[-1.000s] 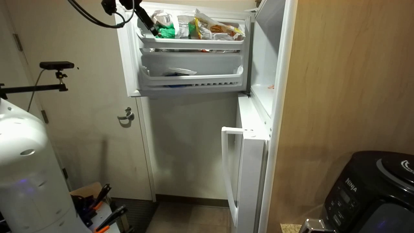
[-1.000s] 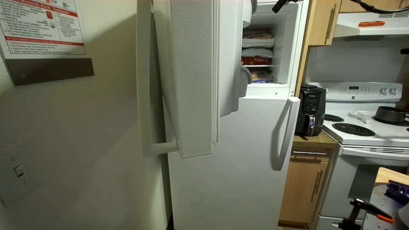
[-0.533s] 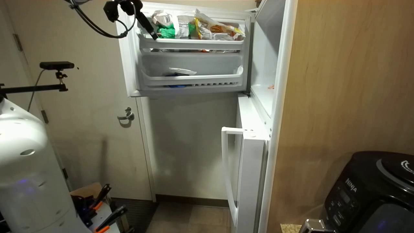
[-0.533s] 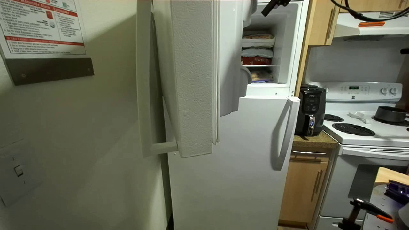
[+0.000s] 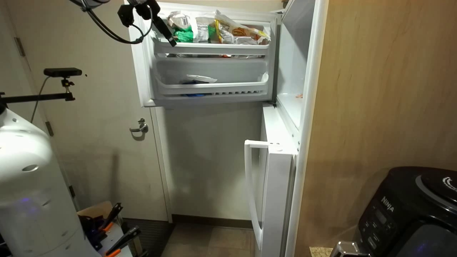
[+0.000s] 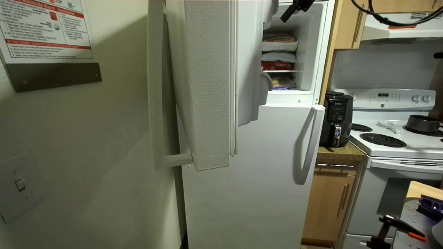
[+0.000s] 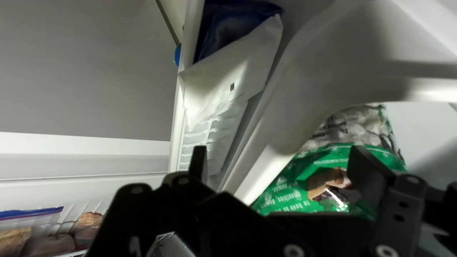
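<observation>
Exterior views both show the freezer door point(image 6: 211, 86) standing open exactly as it did a second ago, while the arm point(image 5: 32, 178) has come down a little. Its cable point(image 6: 384, 20) sags lower too and now cuts across the orange strip point(image 6: 401, 27) on the hood point(image 6: 380, 34). The green bag point(image 7: 314, 178) hasn't moved; it sits in the upper rack point(image 5: 214, 48), at the end away from the fridge point(image 6: 249, 193). The fingers point(image 7: 367, 171) have dropped to about the height of that rack's front rail. They stand wide apart, grasping nothing: in the wrist view one is over the green bag, the other outside the rail, against the lower rack point(image 5: 232, 87). Whether either touches anything, I cannot tell from where I stand.

Around me, a pale wall point(image 6: 121, 138) runs alongside the fridge, and brown tiles cover the floor point(image 5: 210, 239). A room door point(image 5: 103, 160) is closed behind the arm. Beyond the fridge stands the white stove point(image 6: 398, 152), and between the two a speckled bench point(image 6: 342, 152) carries the black air fryer point(image 6: 335, 114). Black clamps point(image 5: 123, 239) lie at the arm's foot, a dark pot point(image 6: 422, 123) rests on the stove, and packs point(image 6: 278, 57) are stacked in the fridge's top compartment.
</observation>
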Robot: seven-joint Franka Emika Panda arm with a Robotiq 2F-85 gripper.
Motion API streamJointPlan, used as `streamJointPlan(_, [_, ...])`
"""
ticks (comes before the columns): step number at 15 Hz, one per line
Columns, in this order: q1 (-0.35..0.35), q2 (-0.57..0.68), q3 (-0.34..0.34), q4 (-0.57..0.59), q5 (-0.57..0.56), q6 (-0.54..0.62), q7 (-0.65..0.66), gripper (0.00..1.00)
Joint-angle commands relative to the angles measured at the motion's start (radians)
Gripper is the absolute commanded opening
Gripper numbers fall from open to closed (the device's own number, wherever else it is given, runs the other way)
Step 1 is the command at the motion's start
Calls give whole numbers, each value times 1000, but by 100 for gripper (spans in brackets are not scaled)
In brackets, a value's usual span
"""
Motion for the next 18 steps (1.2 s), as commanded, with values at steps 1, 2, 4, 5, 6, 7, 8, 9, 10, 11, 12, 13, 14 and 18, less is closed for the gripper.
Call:
streamJointPlan(1, [6,-3,-8,1,-29,-37,23,100])
streamJointPlan(2, [7,-5,-10,-3,-29,-47,21,100])
streamJointPlan(4, [11,-13,-13,-17,-29,-63,18,100])
streamJointPlan(5, [11,-16,-14,-24,-30,-70,18,100])
streamJointPlan(6, [12,-18,-15,-30,-31,-76,17,100])
streamJointPlan(7, [12,-20,-17,-36,-32,-81,15,100])
streamJointPlan(8, [13,-22,-18,-43,-33,-86,12,100])
streamJointPlan(9, [13,-25,-21,-51,-34,-88,10,100])
streamJointPlan(10, [13,-28,-23,-56,-35,-86,8,100])
streamJointPlan(11, [12,-31,-26,-64,-38,-85,4,100])
streamJointPlan(12, [10,-34,-30,-69,-42,-87,2,100])
streamJointPlan(13, [8,-36,-35,-73,-47,-89,-1,100])
streamJointPlan(14, [5,-38,-41,-76,-54,-93,-3,100])
streamJointPlan(18, [-9,-42,-76,-88,-78,-103,-15,100])
